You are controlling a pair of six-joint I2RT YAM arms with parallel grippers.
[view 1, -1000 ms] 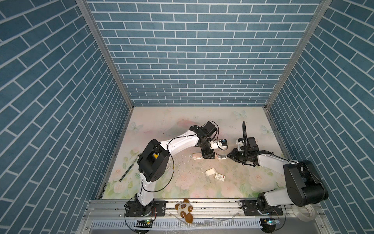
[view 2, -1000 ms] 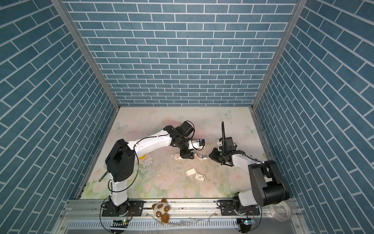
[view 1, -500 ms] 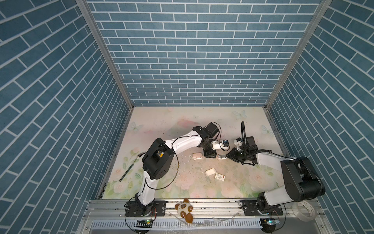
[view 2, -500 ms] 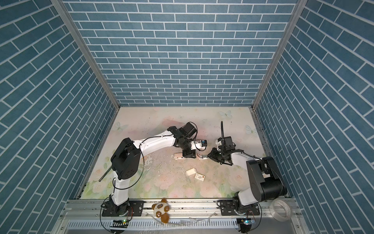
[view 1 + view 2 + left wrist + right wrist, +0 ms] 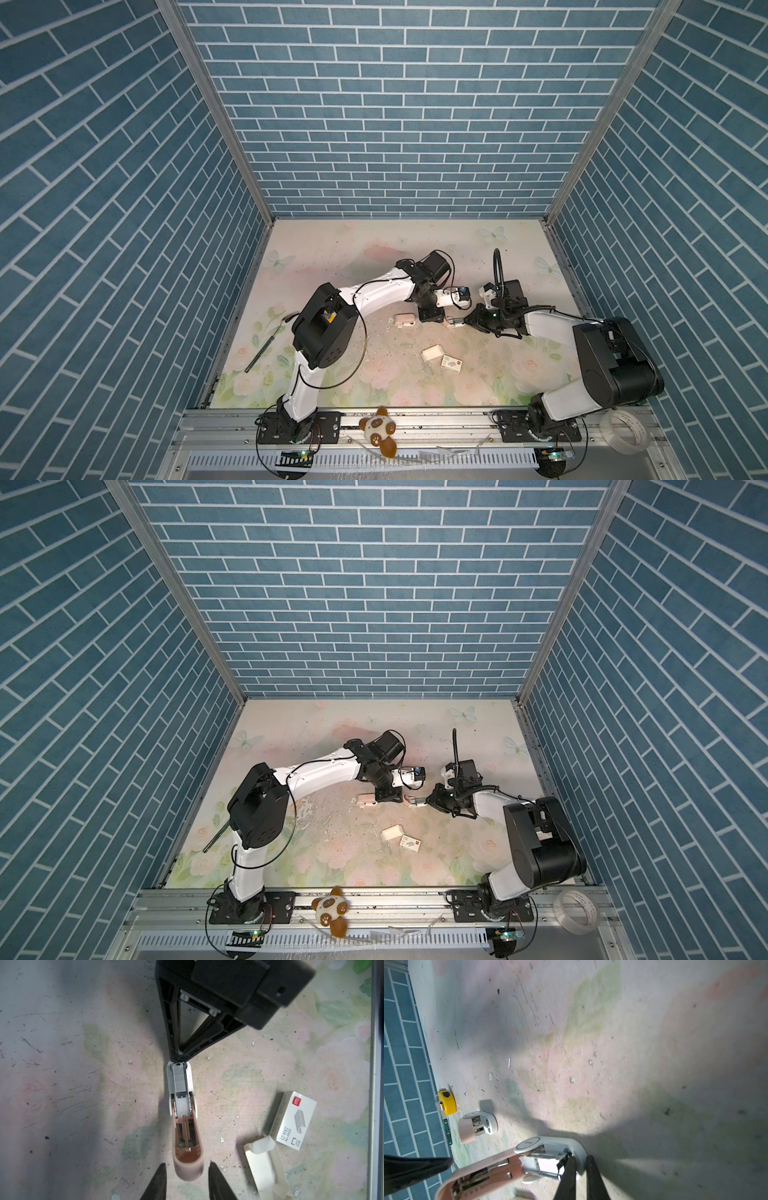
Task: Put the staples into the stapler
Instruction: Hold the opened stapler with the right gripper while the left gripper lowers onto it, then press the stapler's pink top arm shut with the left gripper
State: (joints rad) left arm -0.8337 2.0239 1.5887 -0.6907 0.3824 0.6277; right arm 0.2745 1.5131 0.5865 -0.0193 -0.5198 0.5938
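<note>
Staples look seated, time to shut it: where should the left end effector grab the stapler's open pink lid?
Pinch the pink lid at its rounded free end, across its narrow width, approaching lengthwise from beyond it: hinged open, that end stands clear.

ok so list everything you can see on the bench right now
open stapler: one, pink lid and white base, mid-mat between the grippers
staples: one strip, silvery, in the open stapler's channel
sleeve: one, white with dark print, on the mat nearer the front rail
tray: one, white card, right beside the sleeve
second stapler: one, pink and white, on the mat beside the left gripper
tape measure: one, yellow, on the mat under the left arm
plush toy: one, brown and white, on the front rail
tape roll: one, clear, right end of the rail
mat: one, pale floral, under everything
left gripper: one, black, jaws either side of the lid's end, thin gaps showing
right gripper: one, black, tips close together at the stapler's front end, pinch unclear
</note>
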